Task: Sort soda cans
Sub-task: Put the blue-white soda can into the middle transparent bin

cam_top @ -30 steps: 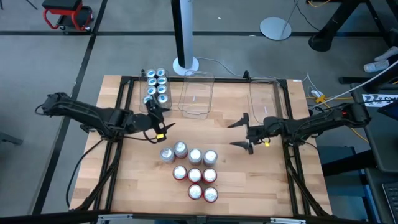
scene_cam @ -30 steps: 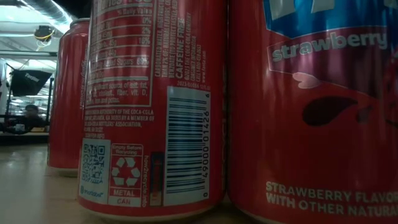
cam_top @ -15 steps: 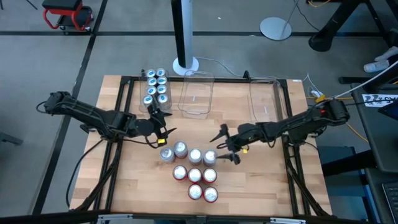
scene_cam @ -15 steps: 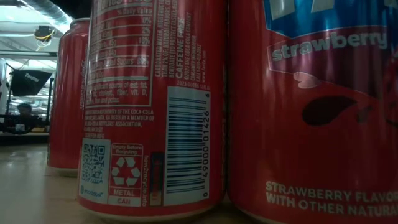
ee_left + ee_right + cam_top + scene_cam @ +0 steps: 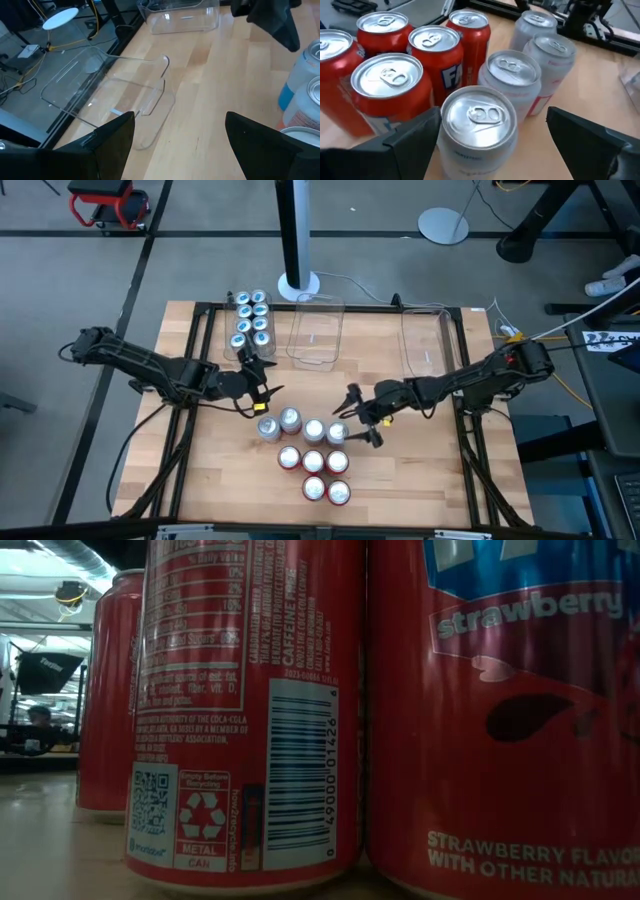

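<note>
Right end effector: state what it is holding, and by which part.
Nothing is held. The right end effector is open, its fingers either side of a silver-grey can at the edge of the can cluster, not closed on it. The left end effector is also open and empty.

The table (image 5: 230,480) is lit evenly and brightly from overhead; only short, soft shadows are cast beside the soda cans (image 5: 313,460). Glare is seen on the can tops (image 5: 479,114). Behind the red cans (image 5: 250,710), the room is left dim and blurred.
</note>
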Available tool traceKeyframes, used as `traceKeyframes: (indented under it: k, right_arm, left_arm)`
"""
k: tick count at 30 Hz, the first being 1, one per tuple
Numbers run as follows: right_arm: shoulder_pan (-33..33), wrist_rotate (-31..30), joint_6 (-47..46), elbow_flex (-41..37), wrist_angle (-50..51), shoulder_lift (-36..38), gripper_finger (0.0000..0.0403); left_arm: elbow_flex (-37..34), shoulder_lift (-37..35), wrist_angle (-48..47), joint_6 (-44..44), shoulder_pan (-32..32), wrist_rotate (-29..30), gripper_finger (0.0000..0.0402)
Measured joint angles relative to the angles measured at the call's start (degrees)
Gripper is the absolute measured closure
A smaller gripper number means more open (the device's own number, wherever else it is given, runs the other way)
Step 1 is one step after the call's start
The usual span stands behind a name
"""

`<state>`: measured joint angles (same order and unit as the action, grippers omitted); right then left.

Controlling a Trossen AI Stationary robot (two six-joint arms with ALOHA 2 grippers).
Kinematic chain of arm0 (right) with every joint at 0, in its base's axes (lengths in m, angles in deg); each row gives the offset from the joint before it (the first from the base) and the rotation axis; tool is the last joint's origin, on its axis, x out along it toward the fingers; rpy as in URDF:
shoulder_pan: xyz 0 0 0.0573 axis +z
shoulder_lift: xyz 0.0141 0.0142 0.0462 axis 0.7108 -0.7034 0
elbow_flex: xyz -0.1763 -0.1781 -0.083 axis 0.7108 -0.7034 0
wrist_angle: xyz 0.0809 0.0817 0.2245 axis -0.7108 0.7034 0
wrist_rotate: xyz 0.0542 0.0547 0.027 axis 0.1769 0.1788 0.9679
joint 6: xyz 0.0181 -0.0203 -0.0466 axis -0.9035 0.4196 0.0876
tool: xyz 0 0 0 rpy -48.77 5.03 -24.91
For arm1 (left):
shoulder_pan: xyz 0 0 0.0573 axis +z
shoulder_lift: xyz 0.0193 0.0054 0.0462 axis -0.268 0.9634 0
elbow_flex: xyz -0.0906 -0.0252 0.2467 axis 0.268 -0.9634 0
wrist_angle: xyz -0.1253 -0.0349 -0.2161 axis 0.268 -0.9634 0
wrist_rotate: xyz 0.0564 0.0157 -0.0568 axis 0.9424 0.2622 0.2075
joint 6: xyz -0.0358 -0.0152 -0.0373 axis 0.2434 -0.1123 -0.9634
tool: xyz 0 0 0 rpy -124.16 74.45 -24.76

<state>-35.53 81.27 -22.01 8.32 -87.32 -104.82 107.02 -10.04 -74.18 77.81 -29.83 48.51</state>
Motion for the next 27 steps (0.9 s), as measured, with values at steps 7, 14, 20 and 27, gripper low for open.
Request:
traceKeyframes:
  k: [7,14,20,27]
  right_arm:
    - [0.53,-0.53,0.28,-0.02,-1.53,-3.60,0.0036]
    - [0.53,-0.07,0.66,-0.04,-6.21,-6.13,0.0036]
    - [1.57,-0.51,0.69,-0.04,-11.11,-8.82,0.0036]
    - [1.45,-0.93,2.22,-0.07,-13.71,-9.98,0.0036]
  left_arm:
    - [0.00,0.00,0.03,0.65,0.00,0.00,0.0101]
    - [0.00,0.00,0.03,0.70,0.00,0.00,0.0101]
    - [0.00,0.00,0.02,0.70,0.01,0.00,0.0101]
    - [0.00,0.00,0.03,0.46,0.02,0.00,0.0101]
